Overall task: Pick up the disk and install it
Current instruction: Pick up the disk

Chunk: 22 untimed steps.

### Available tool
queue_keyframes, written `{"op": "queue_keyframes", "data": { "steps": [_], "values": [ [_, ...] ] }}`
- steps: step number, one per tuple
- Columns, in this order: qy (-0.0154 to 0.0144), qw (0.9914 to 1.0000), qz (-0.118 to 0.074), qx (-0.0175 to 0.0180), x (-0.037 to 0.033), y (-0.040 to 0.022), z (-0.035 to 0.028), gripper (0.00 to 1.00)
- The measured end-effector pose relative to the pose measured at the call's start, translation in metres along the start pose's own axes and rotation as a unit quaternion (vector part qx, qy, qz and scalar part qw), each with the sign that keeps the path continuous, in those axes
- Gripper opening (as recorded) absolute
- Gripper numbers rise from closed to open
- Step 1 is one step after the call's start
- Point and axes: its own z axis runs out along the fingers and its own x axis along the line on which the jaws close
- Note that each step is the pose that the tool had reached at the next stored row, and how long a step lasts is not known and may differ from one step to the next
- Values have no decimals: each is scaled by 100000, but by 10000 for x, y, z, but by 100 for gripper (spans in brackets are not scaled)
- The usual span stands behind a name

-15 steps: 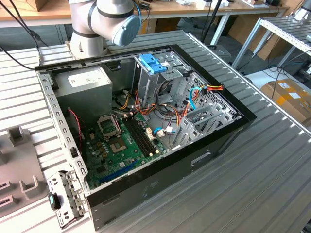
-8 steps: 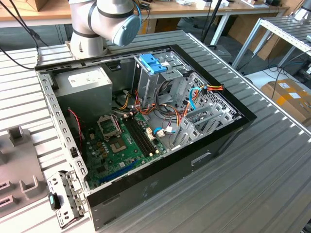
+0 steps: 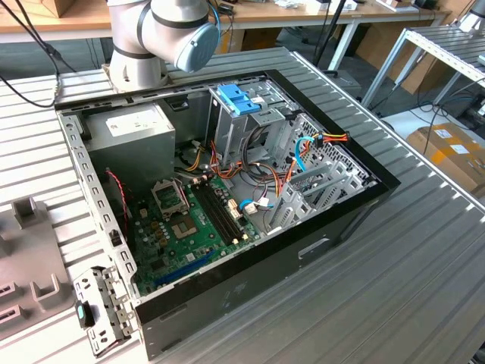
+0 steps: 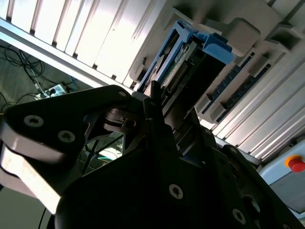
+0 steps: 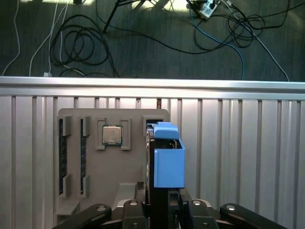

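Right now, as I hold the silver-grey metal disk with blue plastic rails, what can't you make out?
Disk's lower end: first wrist view, behind the black gripper.
Its flat faces: first wrist view, seen edge-on.
Metal drive cage's inside: exterior view, under the blue plastic bracket.
Grey robot arm: exterior view, cut by top edge.

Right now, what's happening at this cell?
The arm is at the pick-up end of the job. In the first wrist view its gripper sits right at the disk, which hangs from it clear above the grey parts tray with a processor chip and memory sticks. The disk is already gripped. The open computer case waits on the table in the exterior view; the disk isn't installed.
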Motion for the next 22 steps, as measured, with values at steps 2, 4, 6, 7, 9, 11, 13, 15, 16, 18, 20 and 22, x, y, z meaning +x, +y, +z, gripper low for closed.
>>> {"op": "queue_keyframes", "data": {
  "steps": [2,4,6,7,9,11,13,15,16,18,20,22],
  "values": [
    [0,100000,-1,6,0,0,-3,35],
    [1,100000,-1,0,0,0,-5,35],
    [4,100000,0,-7,0,0,-9,35],
    [6,100000,-1,-12,0,-1,-22,35],
    [7,100000,0,-9,0,-1,-56,35],
    [2,100000,-1,-3,0,-1,-100,35],
    [2,100000,-3,-2,0,-2,-137,35],
    [3,100000,-1,-3,1,-2,-170,35],
    [6,100000,-2,-8,1,-2,-187,35],
    [0,100000,0,3,1,-2,-215,35],
    [5,100000,-2,-6,1,-3,-259,35],
    [1,100000,-2,0,1,-3,-303,35]
  ]
}}
